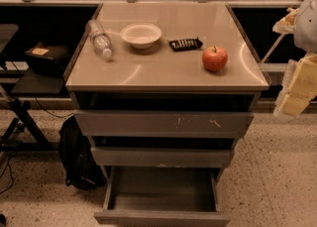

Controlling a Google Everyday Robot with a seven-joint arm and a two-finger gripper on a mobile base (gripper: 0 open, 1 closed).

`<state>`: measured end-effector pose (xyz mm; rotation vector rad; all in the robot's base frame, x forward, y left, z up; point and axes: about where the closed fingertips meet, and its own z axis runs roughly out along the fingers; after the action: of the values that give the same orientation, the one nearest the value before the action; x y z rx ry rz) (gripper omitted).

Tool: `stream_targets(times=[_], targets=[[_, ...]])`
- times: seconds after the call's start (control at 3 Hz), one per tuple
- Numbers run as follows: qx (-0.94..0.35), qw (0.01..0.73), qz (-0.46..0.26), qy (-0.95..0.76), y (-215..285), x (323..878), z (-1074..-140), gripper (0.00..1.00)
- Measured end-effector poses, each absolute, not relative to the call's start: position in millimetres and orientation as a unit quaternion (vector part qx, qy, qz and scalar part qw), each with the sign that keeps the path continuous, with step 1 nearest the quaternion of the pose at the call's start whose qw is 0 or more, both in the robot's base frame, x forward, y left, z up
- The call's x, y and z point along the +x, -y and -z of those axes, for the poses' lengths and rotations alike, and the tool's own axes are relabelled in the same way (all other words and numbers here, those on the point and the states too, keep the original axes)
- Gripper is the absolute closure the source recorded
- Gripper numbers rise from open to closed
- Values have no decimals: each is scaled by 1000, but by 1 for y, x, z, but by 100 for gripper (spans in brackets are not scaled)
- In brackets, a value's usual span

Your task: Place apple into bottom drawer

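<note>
Cabinet top [163,70]: apple [214,58] sits near right edge, untouched | bottom drawer [161,189] pulled out, ready to receive it | gripper [297,89] at right, apart from apple, open and empty

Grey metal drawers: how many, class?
3, stacked: scratched top drawer, narrow middle drawer, deep bottom drawer pulled open lowest. None seems hidden. The pale gripper hangs at the right edge.
</note>
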<state>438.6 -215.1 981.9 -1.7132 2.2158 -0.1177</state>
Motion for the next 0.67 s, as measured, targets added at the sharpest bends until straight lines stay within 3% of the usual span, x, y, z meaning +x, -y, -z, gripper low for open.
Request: stream_targets(times=[0.67], targets=[[-624, 171, 49, -761, 208, 463, -982, 0]])
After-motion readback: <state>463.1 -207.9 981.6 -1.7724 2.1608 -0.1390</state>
